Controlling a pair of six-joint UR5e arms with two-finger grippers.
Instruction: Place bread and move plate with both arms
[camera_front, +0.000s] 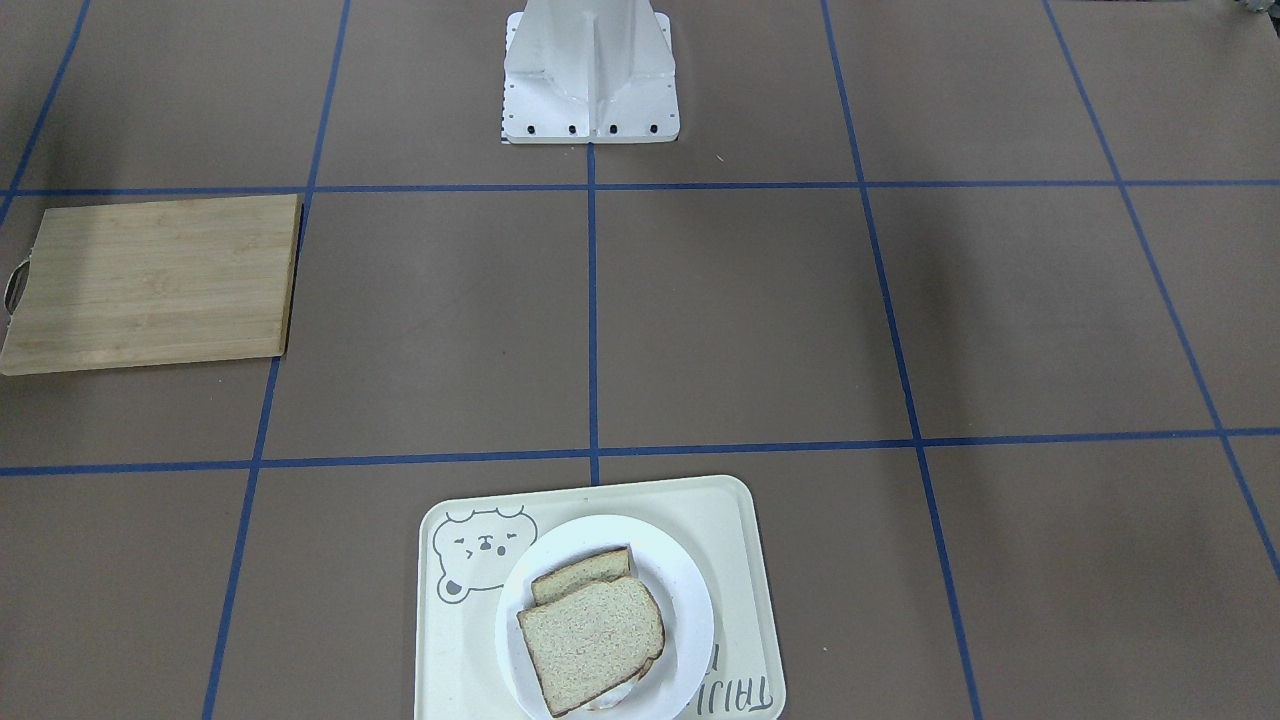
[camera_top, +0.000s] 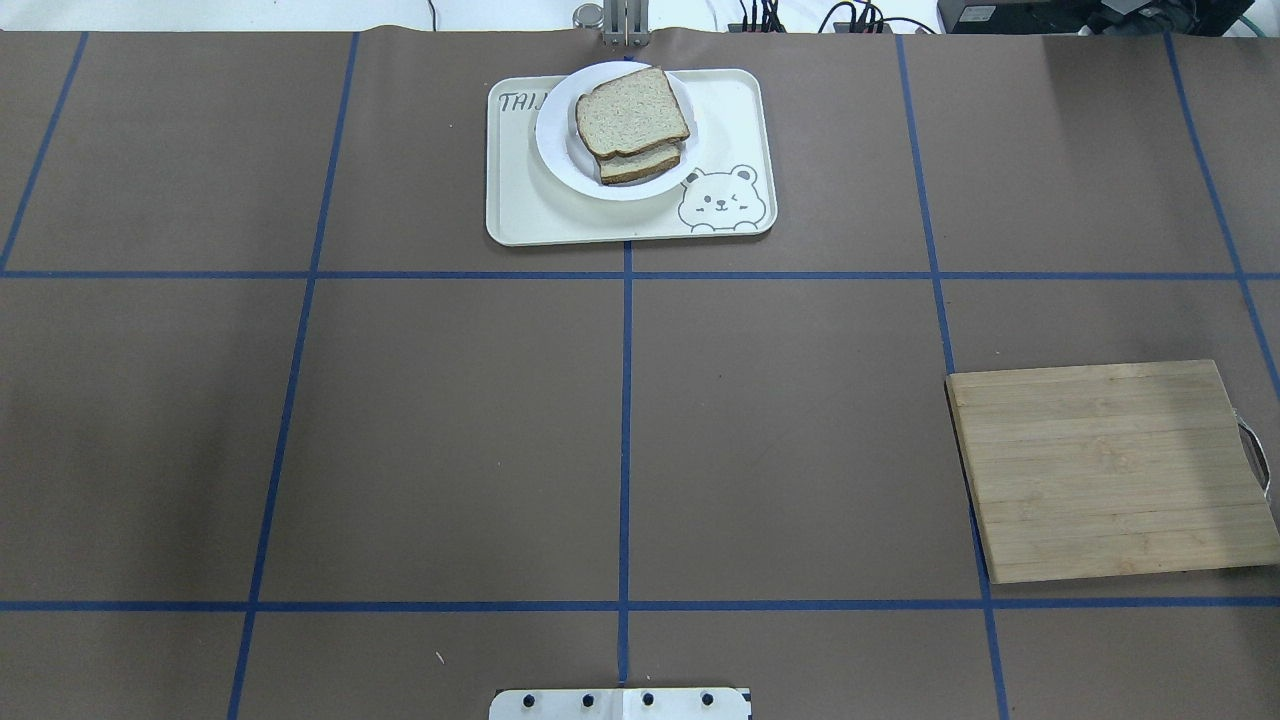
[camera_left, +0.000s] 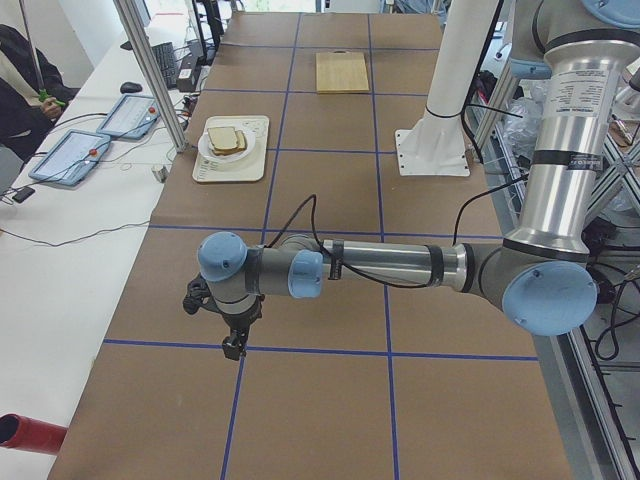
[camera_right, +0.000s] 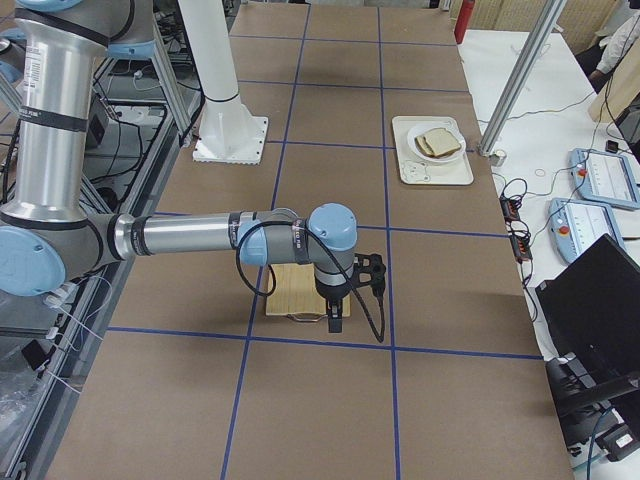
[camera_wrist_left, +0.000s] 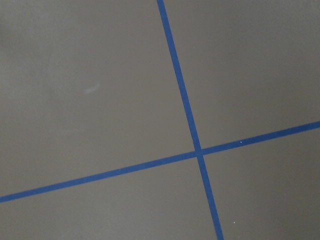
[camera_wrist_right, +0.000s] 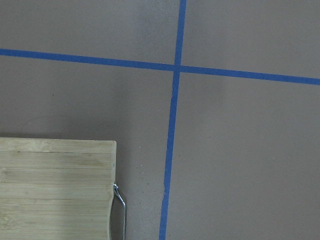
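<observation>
Bread (camera_top: 632, 110) lies atop 2nd slice (camera_top: 645, 166) on plate (camera_top: 556, 140); plate sits on tray (camera_top: 540, 215) at far edge of table (camera_top: 450, 420). L end effector (camera_left: 235, 346) & R end effector (camera_right: 334, 320) hang well apart from tray; fingers apart or together, can't tell.

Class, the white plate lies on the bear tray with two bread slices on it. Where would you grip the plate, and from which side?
Probably pinch the plate at its bare rim on the robot's left, coming in low from that side. It lies flat on the tray, and the stacked bread covers its middle and nearly reaches the opposite rim.
</observation>
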